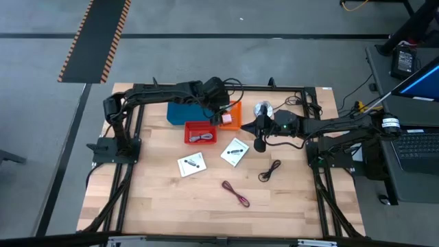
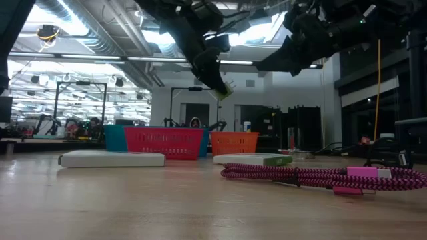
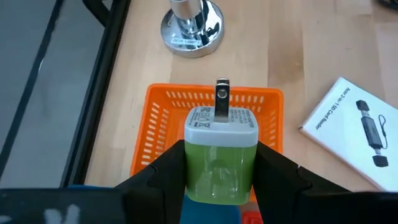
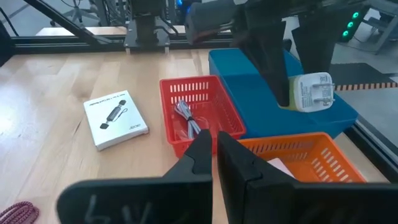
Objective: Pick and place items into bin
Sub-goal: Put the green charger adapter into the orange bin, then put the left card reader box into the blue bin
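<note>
**Left gripper holds a green plug adapter over the orange bin**

- Left arm reaches from the table's left edge across the back. Left gripper (image 1: 223, 110) hangs above the bins, fingers (image 3: 163, 175) clamped on either side of a green-and-white plug adapter (image 3: 221, 152), metal prongs pointing away from the wrist.
- Directly beneath the held adapter: orange bin (image 1: 233, 118), with a small pale item lying in it. Low view shows the adapter (image 2: 223, 91) raised clear above the bin rims.
- Just left of the gripper: blue bin (image 1: 182, 113). Below-left of it, red bin (image 1: 200, 133), holding a grey coiled cable (image 4: 187, 118).
- Nearer the table front from the gripper: two white square cards, one (image 1: 191, 165) left, one (image 1: 234, 152) right, both flat on the wood, well apart from the bins.
- Further front: dark-red cable (image 1: 235, 193), loose on the table.
- Just beyond the orange bin, a shiny metal base (image 3: 191, 28).
- Right gripper (image 1: 259, 127) sits beside the orange bin's right side, raised off the table; fingers (image 4: 199, 163) nearly together, nothing between them.
- In front of the right gripper: black coiled cable (image 1: 269, 170) on the table.
</note>
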Available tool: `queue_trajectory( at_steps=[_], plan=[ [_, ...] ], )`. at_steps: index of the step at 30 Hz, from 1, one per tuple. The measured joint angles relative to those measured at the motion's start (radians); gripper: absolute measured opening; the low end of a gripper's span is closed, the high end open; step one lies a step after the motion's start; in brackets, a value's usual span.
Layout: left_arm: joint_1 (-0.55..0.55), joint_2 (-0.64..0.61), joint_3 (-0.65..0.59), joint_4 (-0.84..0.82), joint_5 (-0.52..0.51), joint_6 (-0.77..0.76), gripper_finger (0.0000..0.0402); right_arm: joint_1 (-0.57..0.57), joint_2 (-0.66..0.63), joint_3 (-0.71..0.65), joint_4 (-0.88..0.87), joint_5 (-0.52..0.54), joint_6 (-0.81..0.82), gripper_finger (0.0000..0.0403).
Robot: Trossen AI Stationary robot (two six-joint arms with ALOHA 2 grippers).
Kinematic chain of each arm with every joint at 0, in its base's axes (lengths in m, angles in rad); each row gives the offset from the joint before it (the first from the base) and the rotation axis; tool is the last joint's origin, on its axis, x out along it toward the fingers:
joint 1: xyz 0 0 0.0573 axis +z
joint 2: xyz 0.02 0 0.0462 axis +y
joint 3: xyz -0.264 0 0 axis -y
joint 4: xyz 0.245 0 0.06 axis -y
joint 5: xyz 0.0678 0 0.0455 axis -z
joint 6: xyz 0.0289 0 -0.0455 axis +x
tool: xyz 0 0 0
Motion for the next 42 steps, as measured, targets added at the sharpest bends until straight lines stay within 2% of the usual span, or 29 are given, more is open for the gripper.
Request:
queue_trajectory(
  at_steps=[6, 20, 27, 31, 34, 42],
  plan=[
    [-0.002, 0.016, 0.002, 0.021, 0.002, 0.000, 0.0144, 0.000, 0.000, 0.000, -0.001, 0.000, 0.005, 0.0007],
    [-0.003, 0.214, 0.000, 0.098, 0.028, -0.001, 0.0144, 0.000, 0.000, 0.000, -0.014, 0.000, 0.022, 0.0007],
    [-0.003, 0.221, 0.000, 0.101, 0.028, -0.006, 0.0148, 0.000, 0.000, 0.000, -0.016, 0.000, 0.019, 0.0007],
    [-0.004, 0.221, 0.000, 0.101, 0.029, -0.017, 0.0195, 0.000, 0.000, 0.000, -0.016, 0.000, 0.018, 0.0007],
    [-0.005, 0.221, 0.000, 0.101, 0.029, -0.019, 0.0214, 0.000, 0.000, 0.000, -0.021, 0.000, 0.018, 0.0007],
    [-0.021, 0.190, 0.000, 0.080, 0.029, 0.008, 0.0200, 0.000, 0.001, 0.000, -0.037, 0.000, 0.018, 0.0007]
  ],
)
